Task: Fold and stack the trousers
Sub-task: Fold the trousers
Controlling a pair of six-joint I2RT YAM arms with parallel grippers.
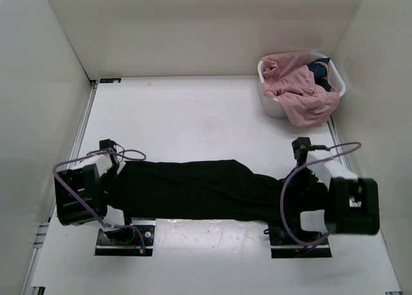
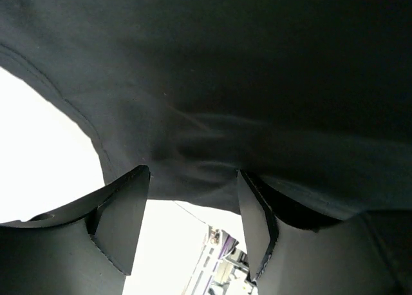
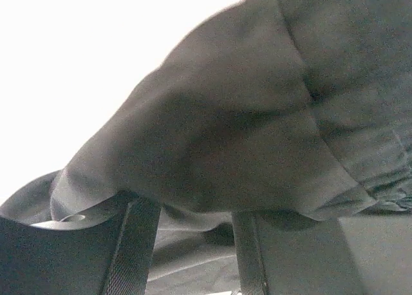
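L end effector: fingers apart, bare counter visible in the gap, trousers hem at the tips | trousers: stretched flat along the near counter edge between both arms | R end effector: black cloth fills the gap, can't tell if clamped | far right: white basket holding pink garments

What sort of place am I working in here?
Probably a lab test cell for laundry folding: white table boxed in by plain walls, a basket of pink clothes at the far right, black trousers laid flat.
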